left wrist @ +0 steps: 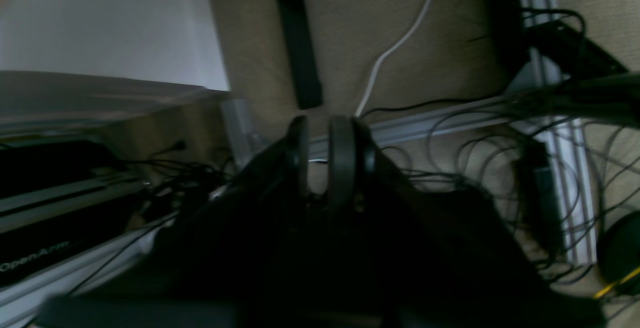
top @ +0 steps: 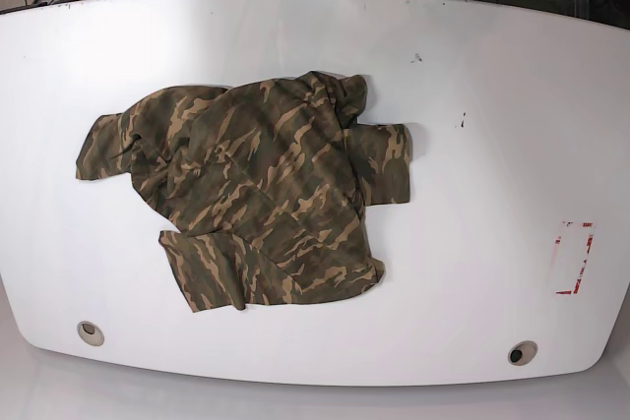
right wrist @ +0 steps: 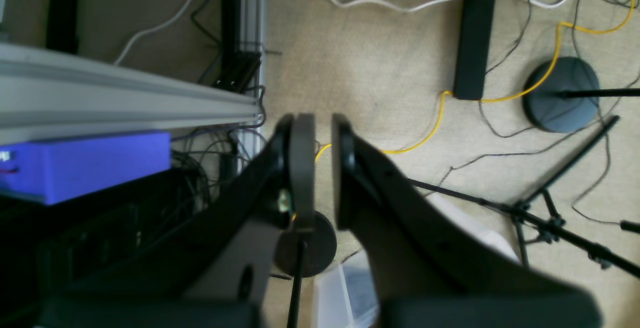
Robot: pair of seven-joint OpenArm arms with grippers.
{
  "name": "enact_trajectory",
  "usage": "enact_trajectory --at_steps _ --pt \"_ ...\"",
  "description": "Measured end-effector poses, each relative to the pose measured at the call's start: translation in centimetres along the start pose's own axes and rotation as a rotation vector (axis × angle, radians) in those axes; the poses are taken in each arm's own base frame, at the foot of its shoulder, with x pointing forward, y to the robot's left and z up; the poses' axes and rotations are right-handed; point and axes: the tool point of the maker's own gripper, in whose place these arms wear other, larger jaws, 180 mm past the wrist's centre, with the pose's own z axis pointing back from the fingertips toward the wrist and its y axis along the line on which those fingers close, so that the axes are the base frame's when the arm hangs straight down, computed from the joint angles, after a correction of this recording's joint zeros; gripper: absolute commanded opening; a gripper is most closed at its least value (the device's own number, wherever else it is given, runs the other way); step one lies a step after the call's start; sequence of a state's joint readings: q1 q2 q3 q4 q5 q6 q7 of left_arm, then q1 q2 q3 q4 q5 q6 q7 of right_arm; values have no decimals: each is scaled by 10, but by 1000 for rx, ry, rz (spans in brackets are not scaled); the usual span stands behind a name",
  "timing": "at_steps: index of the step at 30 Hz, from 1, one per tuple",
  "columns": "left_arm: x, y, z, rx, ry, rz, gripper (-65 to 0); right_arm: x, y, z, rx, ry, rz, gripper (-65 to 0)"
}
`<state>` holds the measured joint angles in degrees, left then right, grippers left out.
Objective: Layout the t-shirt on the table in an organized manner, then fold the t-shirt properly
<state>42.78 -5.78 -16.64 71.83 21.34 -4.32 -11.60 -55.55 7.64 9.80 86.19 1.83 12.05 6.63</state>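
The crumpled camouflage-print cloth t-shirt (top: 246, 199) lies bunched left of centre on the glossy white worktop (top: 472, 145). Both the left pincer (left wrist: 317, 155) and right pincer (right wrist: 320, 162) hang off over the floor, nearly together and empty. Grabbing overlapped layers could drag the bunch instead of spreading it.

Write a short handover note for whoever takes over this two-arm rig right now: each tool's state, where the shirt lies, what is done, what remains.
Left tool: holds nothing, jaws a narrow gap apart, off the table over the floor.
Right tool: shut with a slim gap, holds nothing, also over the floor.
Camouflage cloth t-shirt: crumpled left of centre on the glossy white table, sleeves bunched, hem rumpled.
Done: nothing visible; shirt neither spread nor folded.
Left: flatten it, straighten the sleeves, then fold.
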Motion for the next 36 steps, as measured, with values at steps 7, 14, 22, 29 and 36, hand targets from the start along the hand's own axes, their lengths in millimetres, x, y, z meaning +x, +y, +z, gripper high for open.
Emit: enact_trajectory --at_steps 7,14,22,29,36 --pt "15 2 13 8 -42 -18 -607 17 -6 2 -12 -44 18 -599" --pt "42 8 36 18 -148 -53 -608 25 -9 12 -18 -66 34 -598" --pt "74 12 61 38 -249 -68 -606 51 -20 28 -52 -139 55 -600" --pt "101 25 75 72 -332 -88 -603 71 -34 33 -89 -185 76 -597" --pt "110 34 75 94 -331 -98 -594 87 -26 36 -72 -204 92 -597"
